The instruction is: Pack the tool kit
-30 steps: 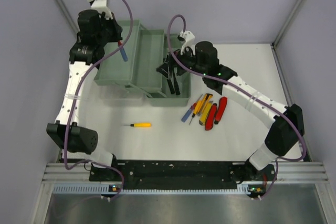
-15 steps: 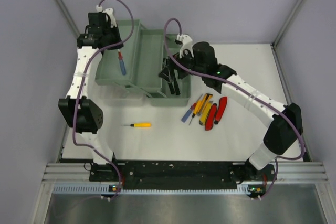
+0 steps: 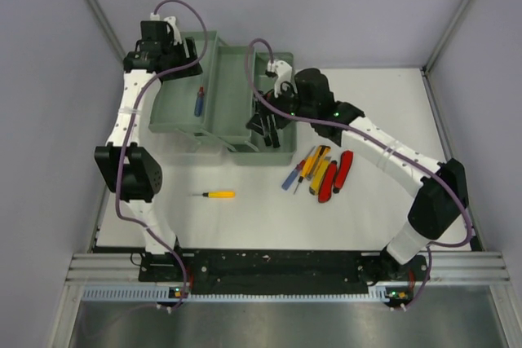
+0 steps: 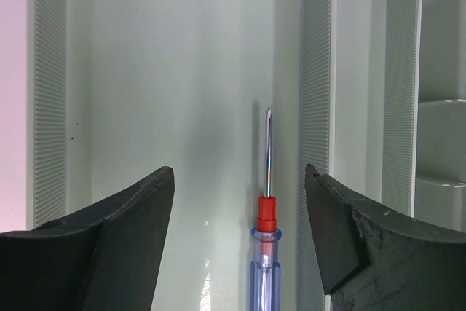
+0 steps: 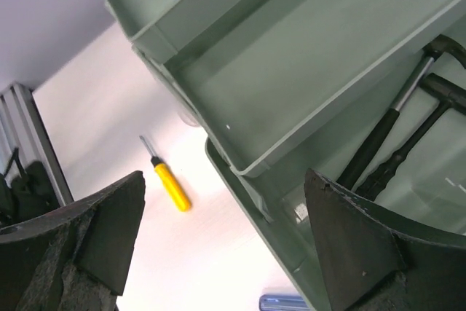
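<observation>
The tool kit's sage-green toolbox (image 3: 232,91) stands open at the far left of the desk (image 3: 383,112). A blue-handled screwdriver (image 4: 265,238) lies flat on the floor of its left tray, untouched between the spread fingers of the left gripper (image 4: 239,176), so the sound move is probably a straight lift clear of the tray walls without brushing the shaft. The middle tray looks bare and the lower compartment holds black hammers (image 5: 397,136) beneath the right gripper (image 5: 224,180), whose fingers are also spread and hold nothing, while a yellow-handled screwdriver (image 3: 218,194) and red-handled pliers (image 3: 336,173) among other small tools wait on the desk nearby.
</observation>
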`<state>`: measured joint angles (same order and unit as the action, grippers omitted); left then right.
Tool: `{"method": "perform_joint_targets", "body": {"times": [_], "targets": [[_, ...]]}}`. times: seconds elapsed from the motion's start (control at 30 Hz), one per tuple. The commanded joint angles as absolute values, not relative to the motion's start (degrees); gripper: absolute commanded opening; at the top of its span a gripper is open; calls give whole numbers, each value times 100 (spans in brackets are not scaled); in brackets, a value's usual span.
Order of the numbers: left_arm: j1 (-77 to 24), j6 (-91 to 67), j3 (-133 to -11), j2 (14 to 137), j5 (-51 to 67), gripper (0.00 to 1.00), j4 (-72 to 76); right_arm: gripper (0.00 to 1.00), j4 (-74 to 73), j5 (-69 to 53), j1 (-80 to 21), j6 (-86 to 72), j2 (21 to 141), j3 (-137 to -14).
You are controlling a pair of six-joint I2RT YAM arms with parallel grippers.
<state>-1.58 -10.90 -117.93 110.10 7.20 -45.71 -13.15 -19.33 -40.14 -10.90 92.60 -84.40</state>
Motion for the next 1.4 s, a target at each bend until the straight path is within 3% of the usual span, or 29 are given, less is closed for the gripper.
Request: {"method": "perform_joint_targets", "body": {"times": [0.0, 0.17, 0.4, 0.77, 1.07, 1.2, 1.37], "targets": [[-114, -1151, -12024, 10425, 615, 79, -4228, 87, -1669, -1768, -4657, 313, 9439, -8429], [-114, -1169, -11988, 9793, 633, 85, -4140, 86, -1837, -1477, -5448, 1186, 9606, -8245], [-114, -1528, -11690, 8984, 747, 87, -4008, 84, -1802, -1626, -6055, 1213, 10168, -8183], [-106, -1714, -10364, 7683, 1038, 87, -3919, 76, -1170, -1354, -6284, 1072, 11477, -8279], [-114, -1626, -10116, 7278, 1019, 87, -4034, 71, -502, -844, -6346, 1029, 12058, -8253], [-114, -1652, -10064, 7260, 1098, 87, -4017, 58, -553, -659, -6346, 914, 12313, -8375], [-114, -1679, -10028, 7268, 1107, 87, -3982, 18, -1019, -501, -6442, 896, 12437, -8587]]}}
